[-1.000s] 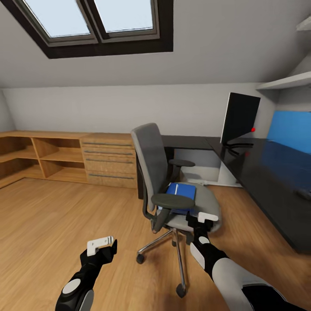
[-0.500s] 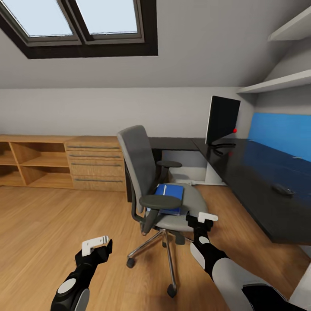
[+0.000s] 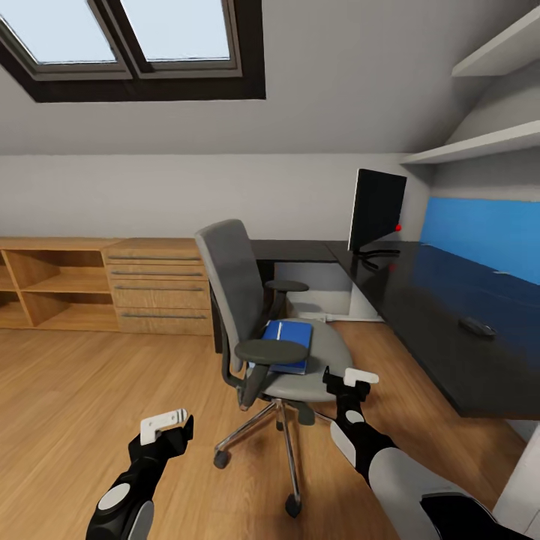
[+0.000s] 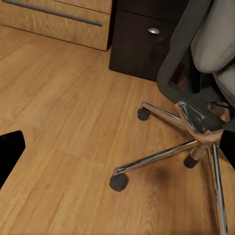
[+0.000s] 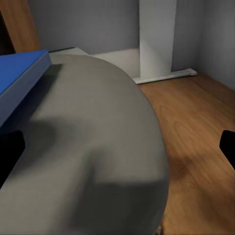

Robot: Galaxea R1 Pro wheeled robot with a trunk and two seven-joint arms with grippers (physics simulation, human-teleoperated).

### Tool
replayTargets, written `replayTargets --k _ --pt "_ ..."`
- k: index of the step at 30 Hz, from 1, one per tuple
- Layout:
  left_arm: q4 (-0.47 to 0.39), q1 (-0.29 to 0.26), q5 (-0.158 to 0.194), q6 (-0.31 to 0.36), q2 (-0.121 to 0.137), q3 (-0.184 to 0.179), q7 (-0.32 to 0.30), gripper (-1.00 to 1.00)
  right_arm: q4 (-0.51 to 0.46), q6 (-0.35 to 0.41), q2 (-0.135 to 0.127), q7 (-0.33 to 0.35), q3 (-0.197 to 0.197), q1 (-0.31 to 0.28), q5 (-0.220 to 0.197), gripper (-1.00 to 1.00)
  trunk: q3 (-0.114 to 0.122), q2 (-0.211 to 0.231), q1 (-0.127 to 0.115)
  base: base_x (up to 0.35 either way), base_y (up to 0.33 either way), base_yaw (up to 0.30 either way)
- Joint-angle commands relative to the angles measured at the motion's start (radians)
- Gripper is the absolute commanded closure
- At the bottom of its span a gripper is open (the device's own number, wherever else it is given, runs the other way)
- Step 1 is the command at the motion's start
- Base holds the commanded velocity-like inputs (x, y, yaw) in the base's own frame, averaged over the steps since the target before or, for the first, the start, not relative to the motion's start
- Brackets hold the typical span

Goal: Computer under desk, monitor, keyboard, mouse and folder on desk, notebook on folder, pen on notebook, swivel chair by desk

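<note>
step: fetch folder (image 3: 288,345) from swivel chair (image 3: 262,315) | right end effector (image 3: 351,382) open, empty, at seat's front edge | you approach low, slide under folder's near edge

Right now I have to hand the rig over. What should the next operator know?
Left gripper: open, empty, low over the floor. Right gripper: open, empty, at the swivel chair seat's front edge. Folder lies on the seat. Monitor stands on the desk; a small dark item, likely the mouse, is also there. Left: folder to desk, remaining items, then chair.
</note>
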Motion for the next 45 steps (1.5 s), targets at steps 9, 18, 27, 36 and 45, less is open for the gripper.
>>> replayTargets --k 9,18,27,36,45 --pt "-0.004 -0.001 0.010 0.003 0.000 0.000 0.009 -1.00 -0.004 0.096 -0.018 0.100 -0.017 -0.008 -0.223 -1.00 -0.001 0.000 0.000 0.000 0.000 -0.002" --pt "-0.003 -0.001 0.010 0.004 0.000 0.000 0.009 -1.00 -0.023 0.183 -0.071 0.145 -0.023 -0.019 -0.586 -1.00 -0.001 0.000 0.000 0.000 0.000 0.000" --pt "-0.003 -0.001 0.010 0.002 -0.001 0.000 0.012 -1.00 -0.025 0.192 -0.097 0.154 -0.026 -0.021 -0.758 -1.00 -0.001 0.000 0.000 0.000 0.000 0.000" --pt "-0.004 -0.001 0.010 0.002 -0.001 0.000 0.012 -1.00 -0.027 0.190 -0.096 0.155 -0.024 -0.021 -0.768 -1.00 -0.001 0.000 0.000 0.000 0.000 0.000" --pt "-0.005 -0.001 0.010 0.002 -0.001 0.001 0.012 -1.00 -0.026 0.191 -0.097 0.174 -0.024 -0.021 -0.770 -1.00 -0.001 0.000 0.000 0.000 0.000 0.000"
